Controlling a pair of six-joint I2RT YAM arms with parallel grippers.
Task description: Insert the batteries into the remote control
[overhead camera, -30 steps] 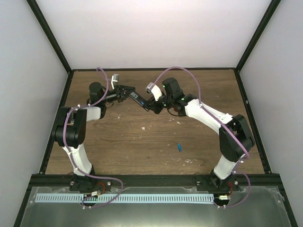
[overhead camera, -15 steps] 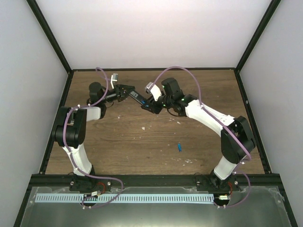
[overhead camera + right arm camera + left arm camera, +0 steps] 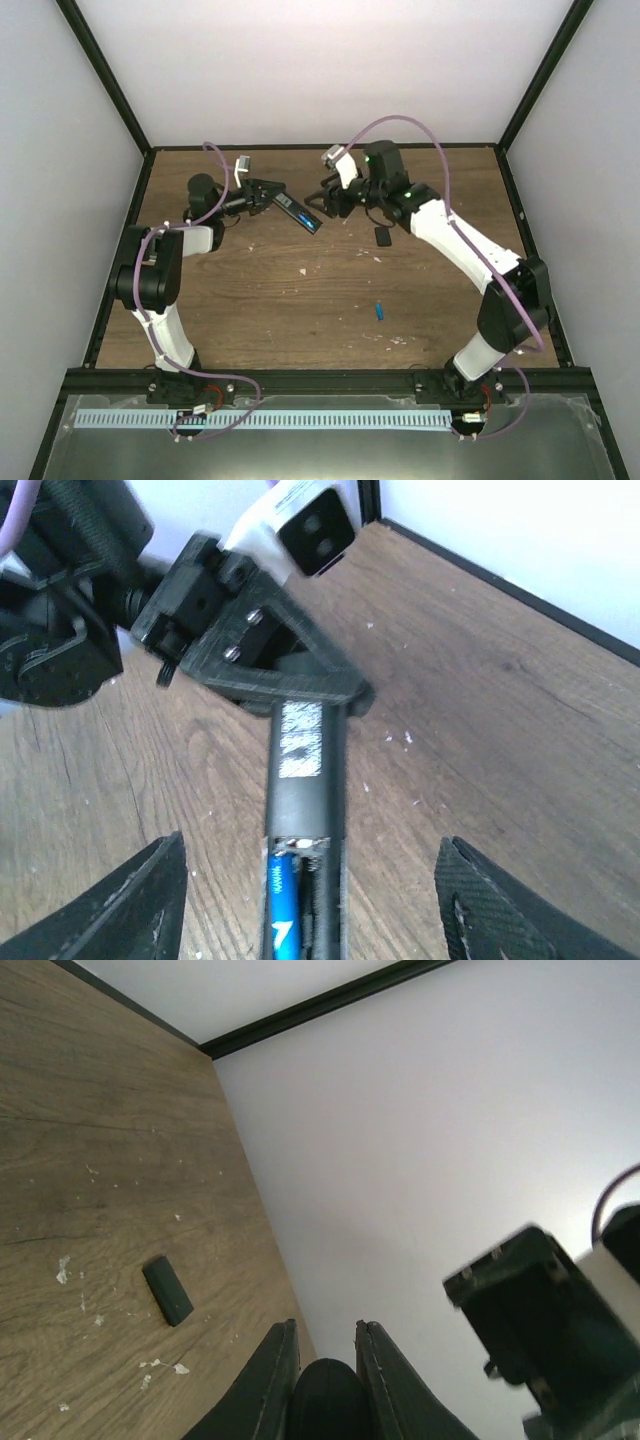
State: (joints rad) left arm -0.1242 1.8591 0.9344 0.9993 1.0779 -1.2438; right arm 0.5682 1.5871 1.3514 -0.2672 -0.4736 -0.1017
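Observation:
My left gripper (image 3: 270,194) is shut on one end of the remote control (image 3: 300,213) and holds the slim black bar above the table. In the left wrist view its fingers (image 3: 275,1380) clamp the dark remote end (image 3: 326,1400). In the right wrist view the remote (image 3: 305,780) shows its open compartment with one blue battery (image 3: 282,912) in the left slot. My right gripper (image 3: 308,880) stands open, its fingers wide on either side of the remote and apart from it. Another blue battery (image 3: 380,311) lies on the table.
A small black cover piece (image 3: 382,236) lies on the wood under the right arm; the left wrist view shows this cover piece (image 3: 167,1290) too. Pale specks of debris (image 3: 303,270) dot the table. Black frame rails and white walls enclose the table.
My right gripper has opened and drawn back up and to the right, away from the remote's free end. The left gripper still holds the remote in place.

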